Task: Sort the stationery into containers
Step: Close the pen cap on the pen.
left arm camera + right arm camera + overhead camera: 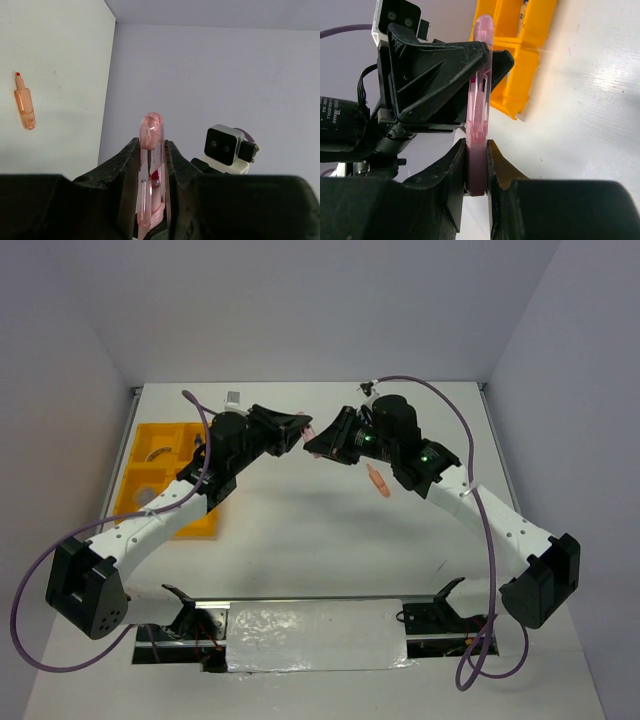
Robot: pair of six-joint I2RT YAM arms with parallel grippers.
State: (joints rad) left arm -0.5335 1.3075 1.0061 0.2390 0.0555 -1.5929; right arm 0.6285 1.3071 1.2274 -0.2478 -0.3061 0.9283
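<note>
A translucent pink clip-like piece [307,432] hangs in the air between my two grippers above the table's far middle. My left gripper [297,430] is shut on one end of it [151,125], with the jaws [152,145] pressed on both flat sides. My right gripper [476,150] is shut on the other, darker end of the pink piece [482,75]. An orange clip-like piece [378,480] lies on the table under the right arm; it also shows in the left wrist view [24,102]. The yellow-orange tray [128,475] lies at the left. Other small items show in the tray.
The left arm crosses over the tray's right side. In the right wrist view the tray [520,55] lies behind the left gripper's black fingers [440,75]. The right wrist's camera block [225,145] faces the left gripper closely. Grey walls enclose the table.
</note>
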